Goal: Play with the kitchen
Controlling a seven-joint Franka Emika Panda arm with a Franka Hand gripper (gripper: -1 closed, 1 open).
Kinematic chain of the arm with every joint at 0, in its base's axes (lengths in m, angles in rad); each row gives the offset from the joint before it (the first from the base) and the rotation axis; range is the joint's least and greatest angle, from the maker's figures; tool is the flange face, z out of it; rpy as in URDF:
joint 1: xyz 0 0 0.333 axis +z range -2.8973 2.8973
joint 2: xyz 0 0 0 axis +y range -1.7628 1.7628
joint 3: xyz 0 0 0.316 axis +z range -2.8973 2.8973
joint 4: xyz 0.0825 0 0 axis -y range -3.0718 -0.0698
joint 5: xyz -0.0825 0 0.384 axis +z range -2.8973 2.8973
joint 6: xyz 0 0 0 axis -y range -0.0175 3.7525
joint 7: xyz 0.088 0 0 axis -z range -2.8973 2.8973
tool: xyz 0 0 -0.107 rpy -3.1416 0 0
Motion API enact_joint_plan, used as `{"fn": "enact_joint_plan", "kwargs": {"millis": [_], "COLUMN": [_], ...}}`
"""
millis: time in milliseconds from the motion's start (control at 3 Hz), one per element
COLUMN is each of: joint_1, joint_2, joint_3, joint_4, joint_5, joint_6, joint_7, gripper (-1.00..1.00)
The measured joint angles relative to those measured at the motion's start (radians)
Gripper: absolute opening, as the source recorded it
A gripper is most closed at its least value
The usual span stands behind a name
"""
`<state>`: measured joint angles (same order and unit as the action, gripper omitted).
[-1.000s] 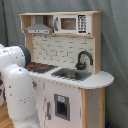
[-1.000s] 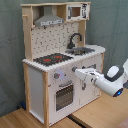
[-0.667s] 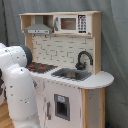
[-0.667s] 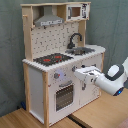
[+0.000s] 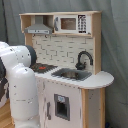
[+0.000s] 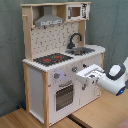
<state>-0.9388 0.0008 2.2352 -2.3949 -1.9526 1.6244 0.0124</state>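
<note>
In the first exterior view we see the white arm (image 5: 21, 85) filling the frame at nine o'clock, its rounded links covering the near corner of the kitchen (image 5: 70, 60), which takes up the centre. From there rightward we meet the grey hood (image 5: 39, 29) at eleven o'clock, the black-red hob (image 5: 44, 67) just beside the arm, then the sink (image 5: 71, 74) with the black faucet (image 5: 84, 60) at its back edge, and the microwave panel (image 5: 70, 23) up at one o'clock. In the second exterior view the kitchen (image 6: 37, 85) stands on a wooden floor (image 6: 100, 112), its oven door (image 6: 63, 96) near six o'clock. At four o'clock the pincer (image 6: 81, 75) faces the white front panel, right by the knobs (image 6: 56, 76); it is released, but we cannot tell whether it touches the panel. The arm's wrist reaches in from the second exterior view's right edge.
</note>
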Motion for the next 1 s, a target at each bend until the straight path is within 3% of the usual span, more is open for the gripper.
{"fn": "enact_joint_plan", "kwargs": {"millis": [333, 667, 1000], "joint_1": [-0.004, -0.006, -0.022], "joint_2": [0.031, 0.066, 0.102], "joint_3": [-0.001, -0.002, -0.008], "joint_4": [-0.085, -0.122, -0.123], "joint_5": [0.0, -0.001, -0.011], "joint_6": [-0.014, -0.037, -0.04], "joint_7": [-0.042, -0.134, -0.237], "gripper": [1.0, 1.0, 1.0]}}
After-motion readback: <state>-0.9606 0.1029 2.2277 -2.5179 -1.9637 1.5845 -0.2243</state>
